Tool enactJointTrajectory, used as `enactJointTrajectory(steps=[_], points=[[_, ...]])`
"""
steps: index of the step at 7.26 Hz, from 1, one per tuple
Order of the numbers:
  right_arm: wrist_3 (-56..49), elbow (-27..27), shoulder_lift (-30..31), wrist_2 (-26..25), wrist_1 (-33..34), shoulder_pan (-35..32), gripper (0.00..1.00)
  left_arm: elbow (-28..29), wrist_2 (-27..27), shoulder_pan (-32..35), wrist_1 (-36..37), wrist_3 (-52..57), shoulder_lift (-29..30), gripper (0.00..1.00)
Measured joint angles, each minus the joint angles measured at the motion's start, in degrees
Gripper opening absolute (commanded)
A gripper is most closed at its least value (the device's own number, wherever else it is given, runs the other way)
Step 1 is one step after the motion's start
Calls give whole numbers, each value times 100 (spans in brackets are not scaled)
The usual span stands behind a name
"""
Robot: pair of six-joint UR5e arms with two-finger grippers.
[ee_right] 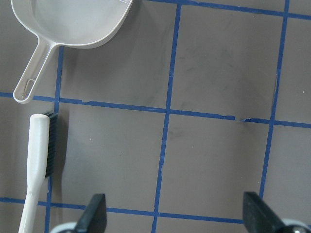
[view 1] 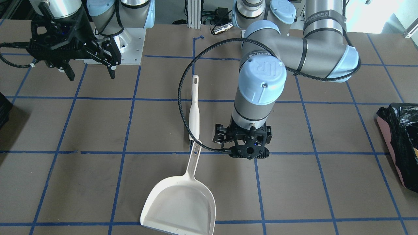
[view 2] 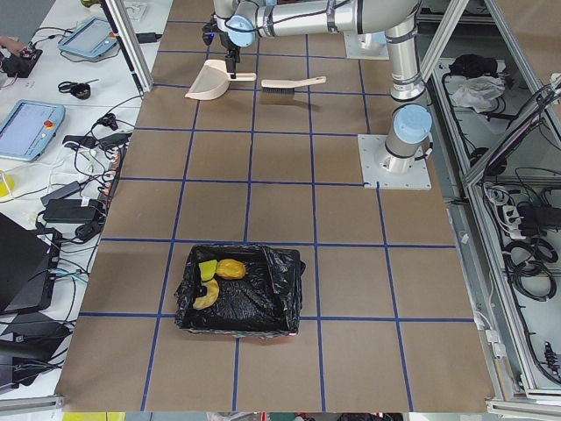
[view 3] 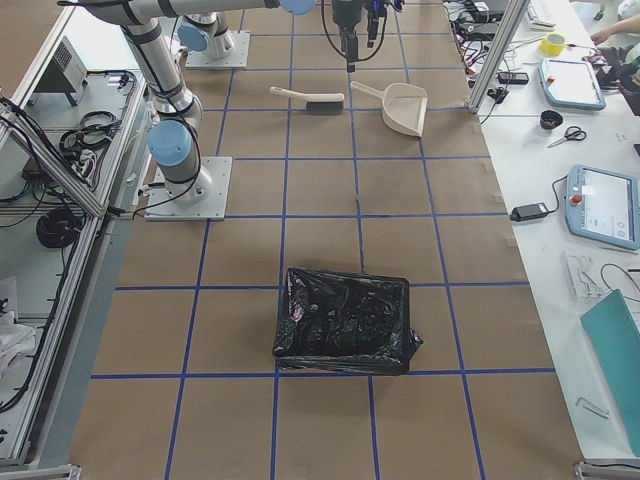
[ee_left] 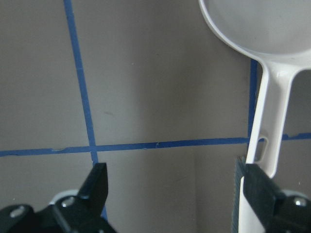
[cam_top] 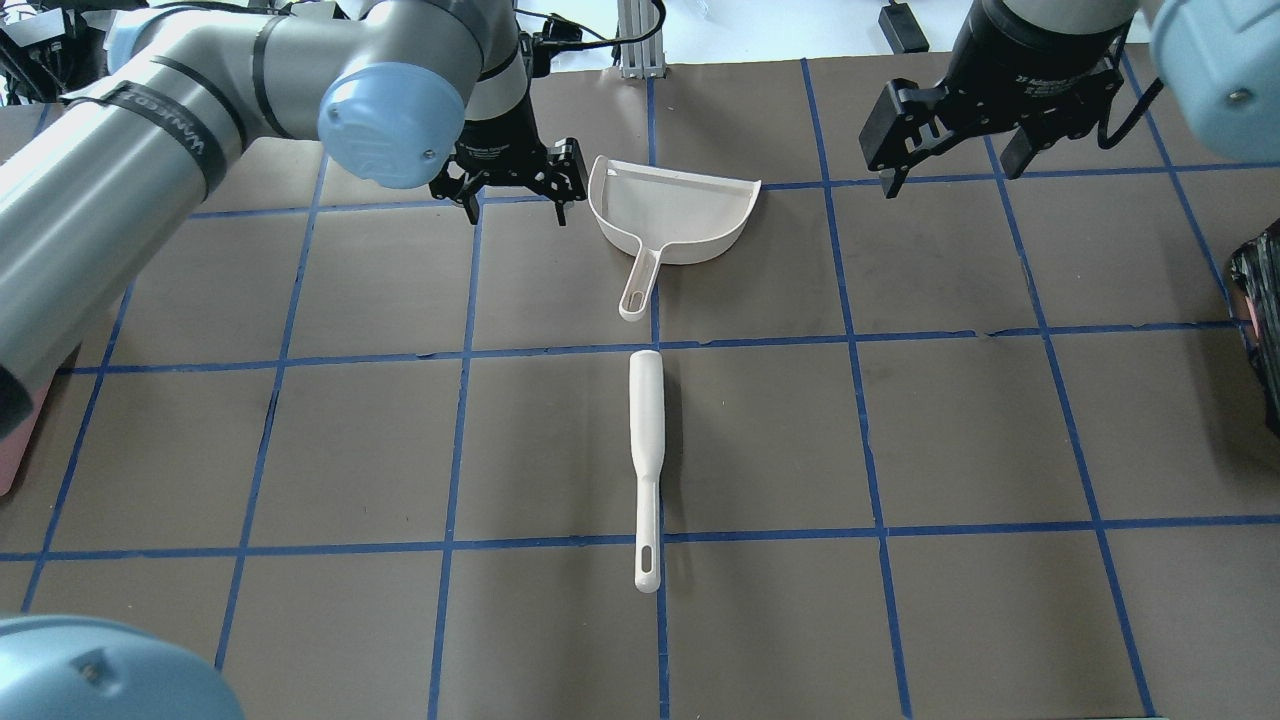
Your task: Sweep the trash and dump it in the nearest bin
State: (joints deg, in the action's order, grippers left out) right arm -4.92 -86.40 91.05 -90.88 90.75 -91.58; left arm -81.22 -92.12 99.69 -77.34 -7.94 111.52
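Dustpan [view 1: 179, 202] lies closest to you in front view, mouth toward you, handle toward robot. Brush [view 1: 195, 111] lies in line beyond handle, small gap between them. Left gripper [cam_top: 516, 215] spread wide, holding nothing, hangs just beside dustpan handle. Right gripper [view 1: 92, 76] likewise wide, holding nothing, well apart near its base. Check your left-end view: trash sits inside black-lined bin [view 2: 285, 289]: yellow-orange lump [view 2: 230, 269], tan curved piece [view 2: 207, 296], yellow-green sponge [view 2: 208, 269]. Second lined bin [view 3: 345, 320] stands at opposite end of bench [cam_top: 950, 430].
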Motion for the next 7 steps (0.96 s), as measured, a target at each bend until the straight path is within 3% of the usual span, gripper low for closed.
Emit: enactJointTrajectory(steps=[7], points=[[0, 0, 0, 0, -4, 0, 100, -1261, -540, -317, -63, 85, -1995, 100]])
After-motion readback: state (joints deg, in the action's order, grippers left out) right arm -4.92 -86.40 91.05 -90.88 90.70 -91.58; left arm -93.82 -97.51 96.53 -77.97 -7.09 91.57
